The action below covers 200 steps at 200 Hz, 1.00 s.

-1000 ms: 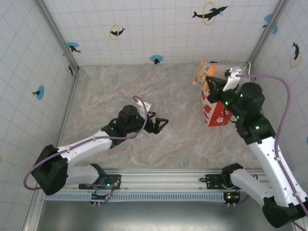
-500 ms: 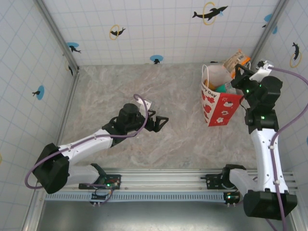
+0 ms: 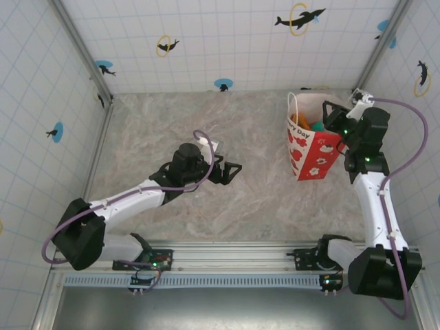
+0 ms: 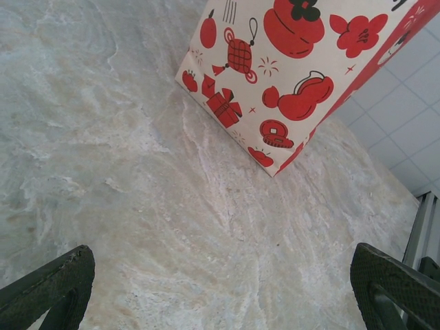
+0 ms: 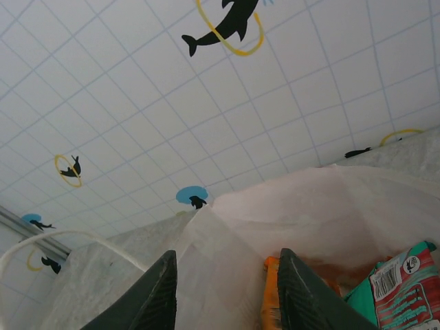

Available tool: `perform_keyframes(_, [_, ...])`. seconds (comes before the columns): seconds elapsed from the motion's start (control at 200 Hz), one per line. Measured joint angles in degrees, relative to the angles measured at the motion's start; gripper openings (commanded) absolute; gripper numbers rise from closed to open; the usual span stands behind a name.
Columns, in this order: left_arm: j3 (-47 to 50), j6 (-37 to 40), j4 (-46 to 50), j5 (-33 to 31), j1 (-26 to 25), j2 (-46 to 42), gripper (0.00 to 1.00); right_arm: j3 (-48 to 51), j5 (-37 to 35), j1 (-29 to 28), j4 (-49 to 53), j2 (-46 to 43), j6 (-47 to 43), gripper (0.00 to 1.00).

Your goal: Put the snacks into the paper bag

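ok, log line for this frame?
left hand open, empty, above table | right hand open, empty, over paper bag mouth | snacks inside bag

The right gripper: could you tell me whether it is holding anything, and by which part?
Nothing is held; the right gripper is open and empty above the paper bag.

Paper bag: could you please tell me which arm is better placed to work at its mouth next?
Right. The right arm has its jaws parted at the open mouth of the paper bag, packets visible inside; the left arm sits mid-table, apart from it.
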State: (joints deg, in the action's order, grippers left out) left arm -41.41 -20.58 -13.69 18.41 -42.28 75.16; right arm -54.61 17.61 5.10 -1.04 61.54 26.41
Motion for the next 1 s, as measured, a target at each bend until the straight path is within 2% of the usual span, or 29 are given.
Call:
perform_keyframes(0.175, [-0.24,-0.09,0.04,0.46,1.14,0.61,0.98,-0.55,2.97,-0.28,2.91,-0.02,-1.79,0.43])
perform_keyframes(0.36, [-0.68,-0.70,0.44,0.59,1.97,1.05,0.98,-4.72,3.26,-3.54,12.61,-0.96,-8.17,0.44])
perform_keyframes(0.686, [-1.29,-1.95,2.86,1.09,2.97,2.03,0.98,-13.20,-1.46,-9.33,32.81,-1.90,-22.71,0.46])
perform_keyframes(1.001, [-1.88,-2.23,4.17,2.10,3.08,3.17,0.98,-19.17,-9.88,-18.08,44.78,3.13,-31.06,0.57])
